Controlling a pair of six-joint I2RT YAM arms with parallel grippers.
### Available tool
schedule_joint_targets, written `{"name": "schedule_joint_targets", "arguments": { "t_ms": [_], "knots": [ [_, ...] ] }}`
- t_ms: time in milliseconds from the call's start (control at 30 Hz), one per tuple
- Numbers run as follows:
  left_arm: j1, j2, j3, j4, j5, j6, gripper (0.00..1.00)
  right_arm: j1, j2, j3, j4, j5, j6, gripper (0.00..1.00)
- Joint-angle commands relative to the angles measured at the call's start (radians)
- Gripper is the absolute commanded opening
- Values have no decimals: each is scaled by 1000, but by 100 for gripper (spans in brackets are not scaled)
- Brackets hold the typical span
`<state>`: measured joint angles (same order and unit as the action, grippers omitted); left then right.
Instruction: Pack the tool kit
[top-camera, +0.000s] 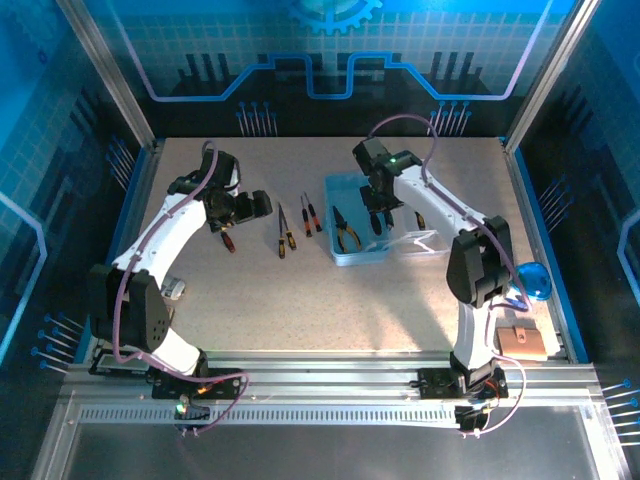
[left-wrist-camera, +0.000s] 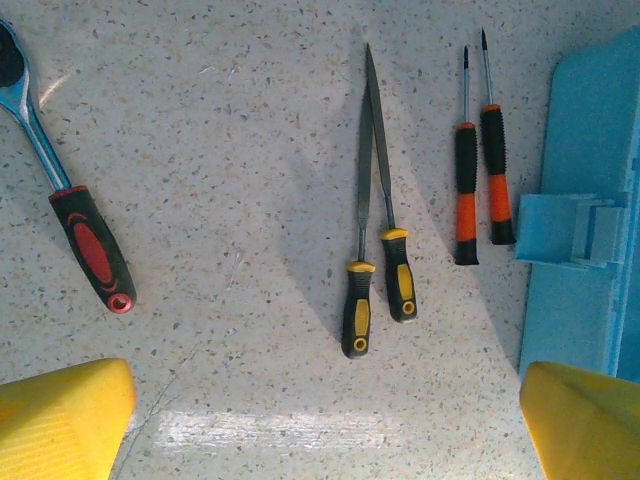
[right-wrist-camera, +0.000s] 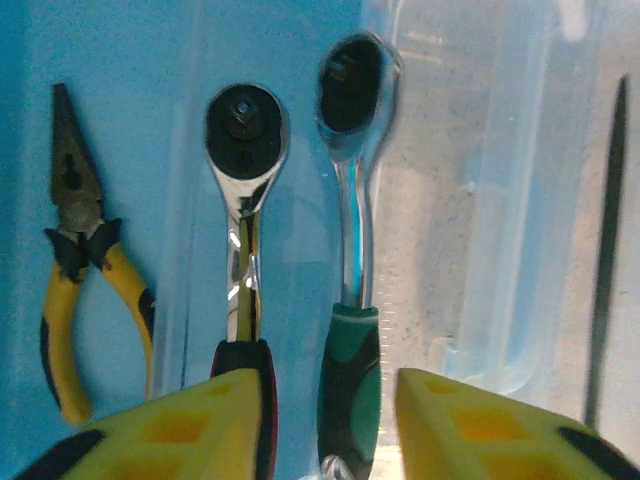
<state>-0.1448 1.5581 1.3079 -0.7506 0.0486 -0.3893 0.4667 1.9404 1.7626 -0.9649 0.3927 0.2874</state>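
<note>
The pale blue box sits on the table, a bit right of the middle. Its clear lid lies open on the right side. Inside are the yellow pliers, a red ratchet and a green ratchet, side by side.

The right gripper hangs over the box. Its fingers are apart, with the green grip between them, and it looks like they hold nothing. The left gripper is spread wide over the loose tools.

The tools look small, hard and a bit heavy for their size. The shiny metal parts are likely slippery, so the rubber grips are the best place to pinch. The box looks light and may slide if bumped.

Still out on the table are a loose ratchet on the left, two files touching each other, and two screwdrivers just beside the box. Tools this close are hard to pick one at a time. A blue ball sits well apart at the right edge.
</note>
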Motion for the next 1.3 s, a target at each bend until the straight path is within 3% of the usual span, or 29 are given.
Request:
{"name": "schedule_joint_targets", "arguments": {
  "t_ms": [0,167,333,600,1100,1267],
  "knots": [
    [11,2,12,8,20,17,99,24,-79,59,-51,8,-27,53],
    [7,42,13,1,6,28,99,51,-168,22,12,-142,-84,100],
    [-17,127,16,-4,-49,43,99,62,-248,-81,96,-280,-85,100],
    [-112,277,52,17,-42,33,97,62,-285,-178,126,-293,-65,100],
    [-157,441,106,16,-54,30,60,48,-305,-210,142,-313,-59,100],
    [-159,476,125,16,-64,30,56,47,-304,-213,138,-306,-59,100]
  ]
}}
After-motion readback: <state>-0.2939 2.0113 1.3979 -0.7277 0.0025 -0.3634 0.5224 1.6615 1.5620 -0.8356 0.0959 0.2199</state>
